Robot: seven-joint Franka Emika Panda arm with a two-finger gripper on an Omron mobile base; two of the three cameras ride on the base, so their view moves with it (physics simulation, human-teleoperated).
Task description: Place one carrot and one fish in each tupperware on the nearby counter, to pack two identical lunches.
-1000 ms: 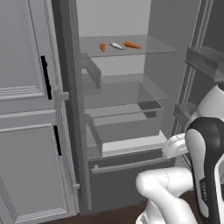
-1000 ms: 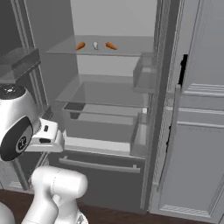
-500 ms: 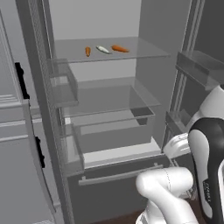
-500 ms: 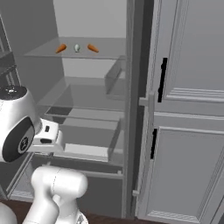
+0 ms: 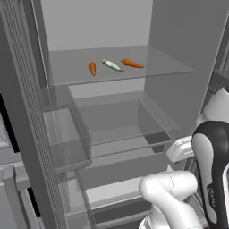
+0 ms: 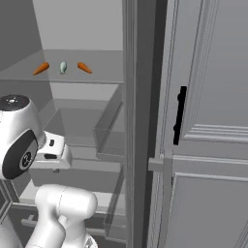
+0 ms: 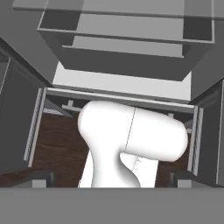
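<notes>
I'm facing an open grey fridge: two orange carrots (image 5: 92,68) (image 5: 132,64) flank a pale silvery fish (image 5: 112,65) on its clear glass shelf (image 5: 165,67). Nothing packed yet — my jaws stand released, empty. Next, I'd reach up for one carrot.

Two carrots (image 5: 92,68) (image 5: 132,64) orange. Fish (image 5: 112,65) between them pale silvery-green. Fridge shelf (image 5: 165,67) translucent grey. Cabinet door (image 6: 213,121) grey, panelled; handle (image 6: 179,115) black. Floor (image 7: 57,144) dark brown wood grain.
</notes>
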